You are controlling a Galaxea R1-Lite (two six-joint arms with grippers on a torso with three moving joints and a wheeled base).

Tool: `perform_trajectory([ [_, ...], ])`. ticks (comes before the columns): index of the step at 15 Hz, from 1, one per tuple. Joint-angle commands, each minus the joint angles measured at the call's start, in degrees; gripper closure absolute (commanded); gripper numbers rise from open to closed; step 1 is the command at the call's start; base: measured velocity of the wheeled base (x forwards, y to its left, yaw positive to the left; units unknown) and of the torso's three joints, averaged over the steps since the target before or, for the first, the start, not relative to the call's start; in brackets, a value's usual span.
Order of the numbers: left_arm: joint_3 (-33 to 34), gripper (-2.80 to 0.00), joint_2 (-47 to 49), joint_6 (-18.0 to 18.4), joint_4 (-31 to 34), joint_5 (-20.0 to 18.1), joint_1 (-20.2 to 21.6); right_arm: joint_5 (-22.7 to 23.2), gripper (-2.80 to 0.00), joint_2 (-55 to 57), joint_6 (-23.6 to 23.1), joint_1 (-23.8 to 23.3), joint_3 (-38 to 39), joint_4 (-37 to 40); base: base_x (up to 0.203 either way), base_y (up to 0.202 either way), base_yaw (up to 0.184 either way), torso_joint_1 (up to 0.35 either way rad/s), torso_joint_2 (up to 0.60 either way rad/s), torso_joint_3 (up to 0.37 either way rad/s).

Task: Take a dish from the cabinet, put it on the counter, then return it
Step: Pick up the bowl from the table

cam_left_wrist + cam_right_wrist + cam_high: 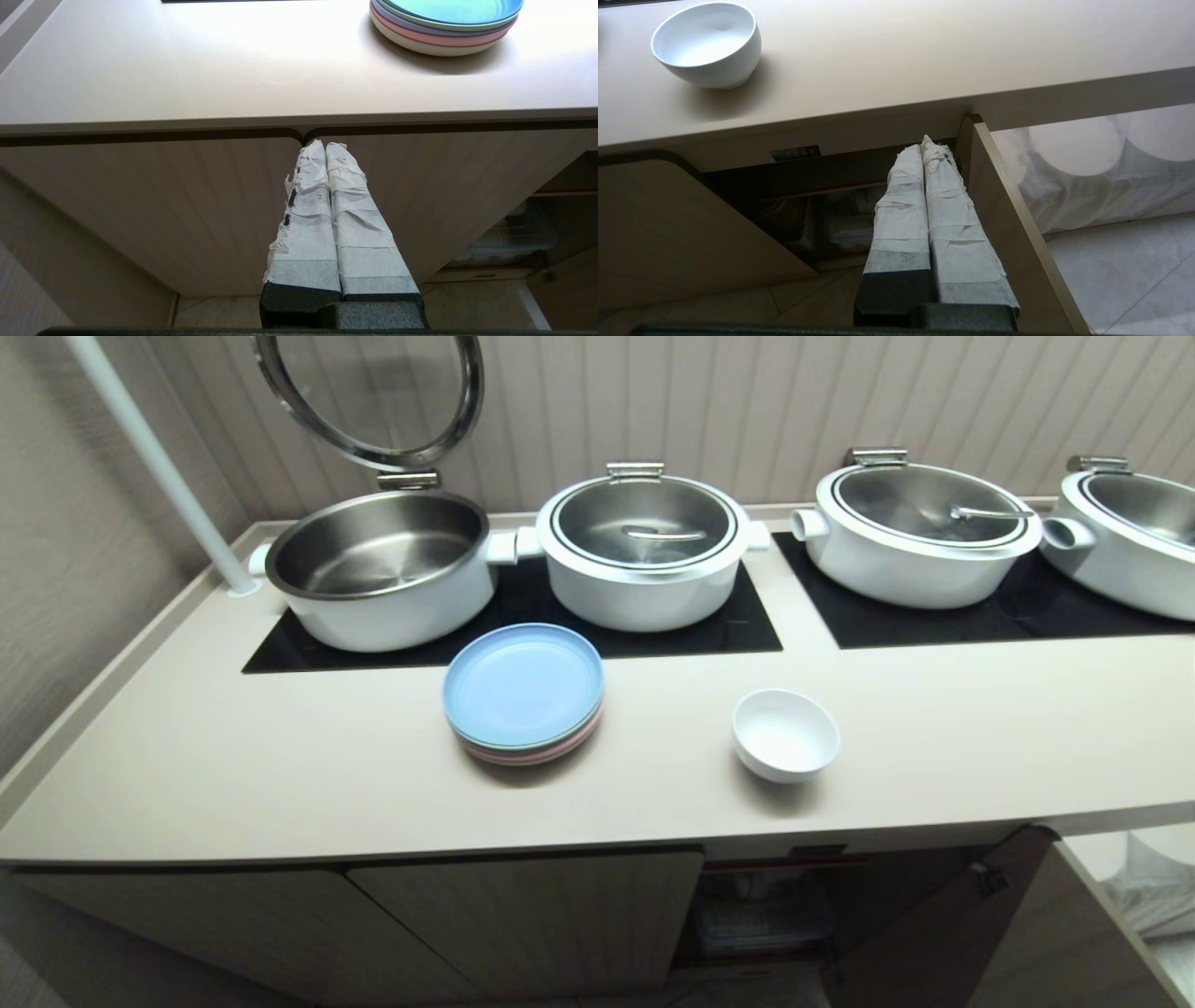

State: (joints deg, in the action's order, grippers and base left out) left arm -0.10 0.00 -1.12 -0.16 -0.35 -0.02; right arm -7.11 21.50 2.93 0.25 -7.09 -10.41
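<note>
A stack of plates sits mid-table near the hob panels; right of it, the white bowl stands upright near the front edge, above the open cabinet. It looks light, rigid, glossy, probably slippery and chippable; pinch the rim. The left gripper and right gripper hang below the table's front edge, both jaws pressed together, empty.

Likely a buffet kitchen, lidded warming pots on hobs, stacked plates

Glossy white dish, smooth counter
</note>
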Motion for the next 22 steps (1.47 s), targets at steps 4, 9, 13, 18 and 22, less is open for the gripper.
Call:
perform_trajectory([
  [4,0.0,0.0,0.0,0.0,0.0,0.0,0.0,0.9,0.0,-14.2,-0.4,0.3,6.9,2.9,0.0,0.0,0.0,0.0,0.0,0.0],
  [9,0.0,0.0,0.0,0.0,0.0,0.0,0.0,6.3,0.0,-21.5,-0.4,0.2,7.0,10.0,0.0,0.0,0.0,0.0,0.0,0.0],
  [13,0.0,0.0,0.0,0.0,0.0,0.0,-0.1,6.3,0.0,-21.5,0.0,0.2,7.0,10.1,0.0,0.0,0.0,0.0,0.0,0.0],
  [18,0.0,0.0,0.0,0.0,0.0,0.0,0.0,6.1,0.0,-21.5,0.1,0.2,7.0,10.2,0.0,0.0,0.0,0.0,0.0,0.0],
  [22,0.0,0.0,0.0,0.0,0.0,0.0,0.0,6.1,0.0,-21.5,0.3,0.2,7.0,10.2,0.0,0.0,0.0,0.0,0.0,0.0],
])
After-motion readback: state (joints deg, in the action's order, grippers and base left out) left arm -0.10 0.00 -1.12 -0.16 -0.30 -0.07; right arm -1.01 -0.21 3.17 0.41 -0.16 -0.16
